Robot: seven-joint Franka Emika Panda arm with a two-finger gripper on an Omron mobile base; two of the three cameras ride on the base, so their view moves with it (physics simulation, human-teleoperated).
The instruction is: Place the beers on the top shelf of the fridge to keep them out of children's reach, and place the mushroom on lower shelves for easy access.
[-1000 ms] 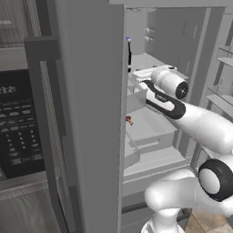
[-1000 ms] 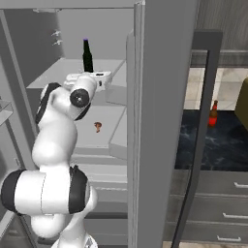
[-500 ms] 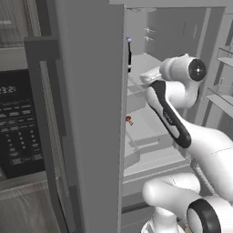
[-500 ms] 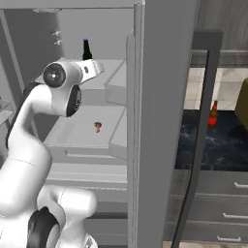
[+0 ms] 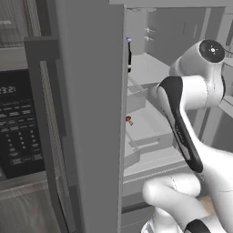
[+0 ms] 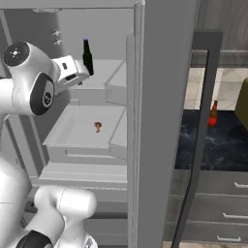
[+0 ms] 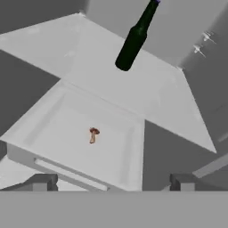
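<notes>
The dark green beer (image 6: 87, 57) (image 7: 132, 41) with a purple cap stands upright on the top shelf (image 6: 102, 79) (image 7: 151, 95) of the open fridge (image 6: 164, 97). Its edge shows past the fridge wall (image 5: 129, 55). The brown beer (image 6: 212, 114) stands outside on the dark counter to the right. The mushroom (image 6: 98, 126) (image 5: 129, 120) (image 7: 93, 134) lies on the lower shelf (image 6: 68, 133) with the drawer front. My gripper (image 7: 113, 182) hangs open and empty in front of the shelves, looking down at both. The white hand (image 6: 69, 70) is left of the green bottle, apart from it.
A black microwave (image 5: 18, 118) sits left of the fridge. The fridge's tall dark side wall (image 5: 91, 100) stands between the shelves and the counter. Grey drawers (image 6: 218, 189) lie under the dark counter (image 6: 218, 145). My arm's wrist (image 5: 207, 68) stands high in front of the fridge opening.
The arm has swung up and the hand has drawn back to the left, away from the green bottle. The bottle and the mushroom have stayed put. The jaws stayed open.
</notes>
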